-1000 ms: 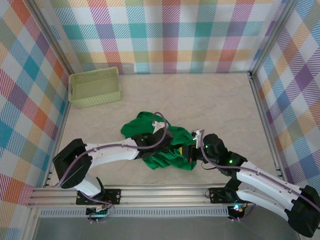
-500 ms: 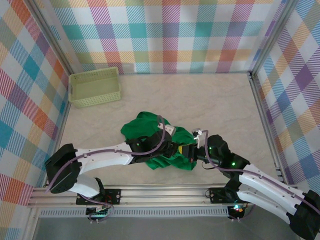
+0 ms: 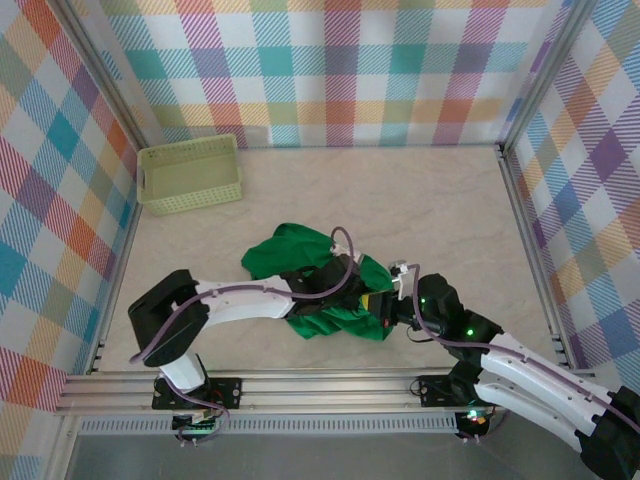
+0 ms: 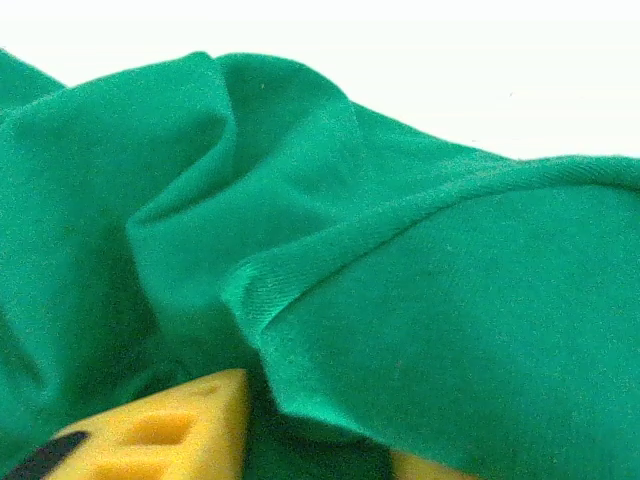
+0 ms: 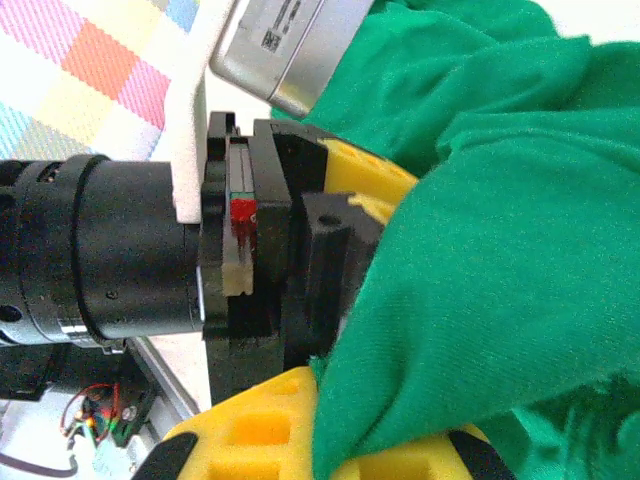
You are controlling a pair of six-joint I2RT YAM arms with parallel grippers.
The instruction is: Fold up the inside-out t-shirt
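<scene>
From above, the t-shirt (image 3: 290, 258) lies crumpled near the middle of the table's (image 3: 430, 210) near edge, with the left gripper (image 3: 345, 287) and right gripper (image 3: 378, 306) at its right side; nothing is folded yet. The left wrist view gives loose cloth over a yellow finger (image 4: 165, 430); whether that gripper grips, I cannot tell. The right wrist view has the right gripper clenched on a flap, so I judge flattening and every fold remain.
</scene>
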